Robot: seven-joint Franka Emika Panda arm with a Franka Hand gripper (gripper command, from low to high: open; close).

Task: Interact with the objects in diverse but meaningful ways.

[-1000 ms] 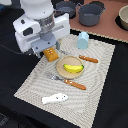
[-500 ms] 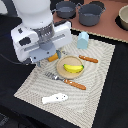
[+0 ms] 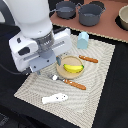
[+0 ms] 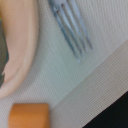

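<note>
My gripper hangs low over the woven mat, just to the exterior view's left of the tan plate; its fingers show below the white hand. A yellow banana lies on that plate. In the wrist view, blurred and very close, the orange block sits on the mat near the plate's rim and the fork's tines; a dark finger shows at the left edge there. A white fish lies near the mat's front edge. The pale blue object stands at the mat's far side. Two grey pots sit behind it.
An orange-handled fork lies in front of the plate and an orange-handled knife beyond it. A pale bowl stands at the far exterior-view right. The mat rests on a dark table.
The arm has come down and toward the front of the mat, beside the plate. The objects on the mat have not visibly shifted.
</note>
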